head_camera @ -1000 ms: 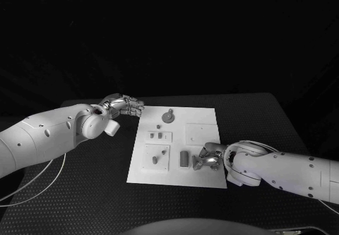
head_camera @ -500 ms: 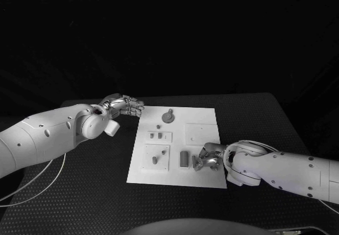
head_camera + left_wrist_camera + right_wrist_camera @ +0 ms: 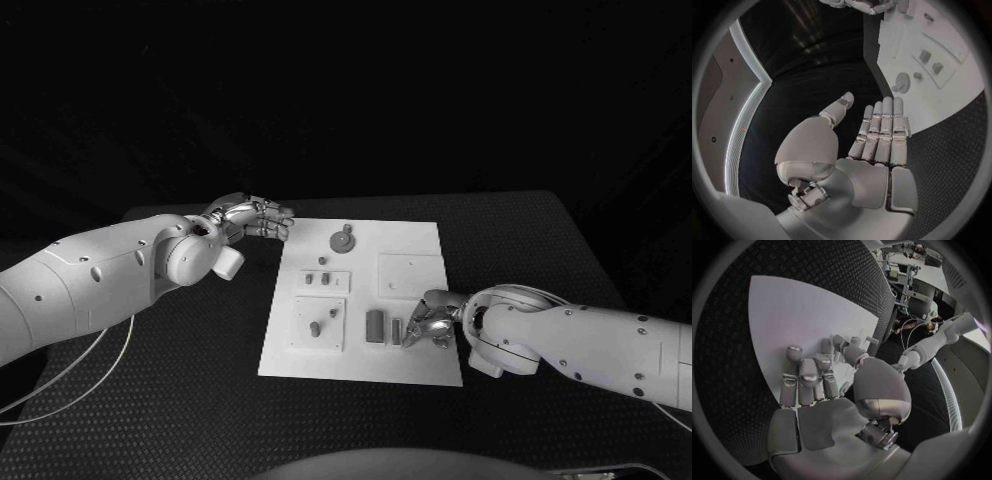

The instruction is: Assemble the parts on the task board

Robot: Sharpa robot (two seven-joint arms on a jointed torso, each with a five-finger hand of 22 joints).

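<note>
The white task board [image 3: 411, 355] lies mid-table with grey parts on it. A round piece with a stem [image 3: 342, 240] sits at its far edge, and small pieces [image 3: 319, 277] lie in the left column. Two upright bars [image 3: 376, 325] [image 3: 395, 331] stand near the front. My right hand [image 3: 430, 325] hovers over the board with its fingertips beside the second bar; whether it grips anything is hidden. In the right wrist view its fingers [image 3: 807, 375] are curled over the board [image 3: 786, 315]. My left hand [image 3: 257, 215] hovers off the board's far left corner, its palm [image 3: 873, 150] flat and holding nothing.
A raised square plate [image 3: 410, 272] lies on the board's right half, just beyond my right hand. Black table [image 3: 173, 400] surrounds the board, with room at the front and on both sides. A thin cable [image 3: 87, 370] hangs under my left arm.
My right hand has shifted slightly to the right over the board, and the second bar beside its fingertips is now less covered by the hand. The left hand has not moved.
</note>
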